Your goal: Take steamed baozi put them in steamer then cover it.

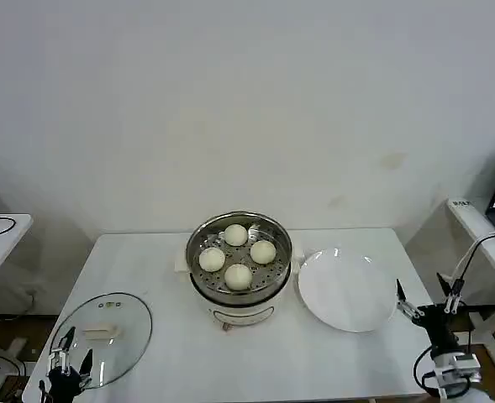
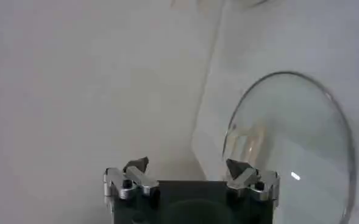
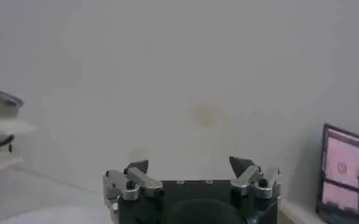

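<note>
Sitting inside the round shiny stainless-steel steamer (image 1: 239,252) are four small smooth cream-white baozi (image 1: 238,256), spread over its perforated floor, none of them stacked. The steamer rests on a white electric pot base (image 1: 241,314) at the middle of the white table (image 1: 171,353), toward its far edge, and it is uncovered. The round clear glass cover (image 1: 104,337) with metal rim and small white rectangular handle lies flat near the table's front left corner, well apart from the steamer. A flat round white plate (image 1: 344,290) lies just beside the steamer on its right, bare.

At the front left corner the left gripper (image 1: 69,359) hangs over the near rim of the cover, its fingers spread wide with nothing between them; the left wrist view shows the glass just past its fingertips (image 2: 136,165). By the table's right edge, beyond the plate, the right gripper (image 1: 423,298) likewise has its fingers parted and holds nothing.
</note>
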`<state>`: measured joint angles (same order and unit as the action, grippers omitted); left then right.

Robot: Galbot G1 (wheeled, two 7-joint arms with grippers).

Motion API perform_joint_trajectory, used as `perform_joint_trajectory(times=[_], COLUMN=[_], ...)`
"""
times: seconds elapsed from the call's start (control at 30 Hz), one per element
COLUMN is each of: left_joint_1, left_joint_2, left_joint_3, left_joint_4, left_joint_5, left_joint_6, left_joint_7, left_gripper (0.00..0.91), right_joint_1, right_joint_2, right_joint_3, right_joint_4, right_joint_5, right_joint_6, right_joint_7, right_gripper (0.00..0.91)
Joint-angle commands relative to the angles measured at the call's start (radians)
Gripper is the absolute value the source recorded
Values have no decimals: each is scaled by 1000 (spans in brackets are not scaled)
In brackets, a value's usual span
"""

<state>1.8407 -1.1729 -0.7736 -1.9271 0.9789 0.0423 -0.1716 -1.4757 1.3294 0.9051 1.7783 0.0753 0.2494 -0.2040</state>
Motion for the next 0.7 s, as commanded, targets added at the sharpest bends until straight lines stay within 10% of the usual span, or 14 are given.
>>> perform_joint_trajectory(times=[0.03,0.7], left_joint_1=[-146,-194], left_joint_2=[63,101], left_joint_3=[97,133], left_joint_4=[81,153], left_joint_5=[117,91], left_joint_6=[20,44], left_joint_7=[12,35], left_gripper=[907,907], right_joint_1=[-37,-60], right_joint_2=[22,24], right_joint_3=[25,41], right_joint_4=[-26,-7], right_joint_5=[13,24], right_joint_6=[19,17], right_joint_7=[1,-5], right_gripper=[907,907])
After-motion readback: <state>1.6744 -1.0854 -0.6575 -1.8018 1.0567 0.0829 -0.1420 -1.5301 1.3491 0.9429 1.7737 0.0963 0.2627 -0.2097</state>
